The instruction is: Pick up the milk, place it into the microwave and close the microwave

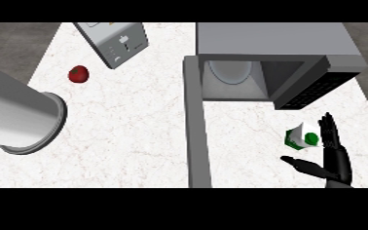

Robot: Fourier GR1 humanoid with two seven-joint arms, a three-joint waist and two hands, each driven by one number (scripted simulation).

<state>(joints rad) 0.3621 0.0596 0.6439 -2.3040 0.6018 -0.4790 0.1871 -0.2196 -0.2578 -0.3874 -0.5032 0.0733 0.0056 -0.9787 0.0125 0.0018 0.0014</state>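
Observation:
A small white milk carton point(303, 138) with green markings stands on the counter at the right, in front of the microwave point(277, 48). The microwave is open, its door point(195, 126) swung out toward me as a long grey slab, and a white turntable point(230, 72) shows inside. My right hand point(333, 161) is open just right of the carton, fingers straight up beside it and thumb stretched out below it. The fingers are very near the carton; contact cannot be told. A large light-grey cylinder with a round base stands at the left edge.
A red apple point(79, 74) lies on the counter at the left. A grey toaster-like appliance point(114, 41) sits at the back left. The white marble counter point(129, 126) spreads between the grey cylinder and the open door.

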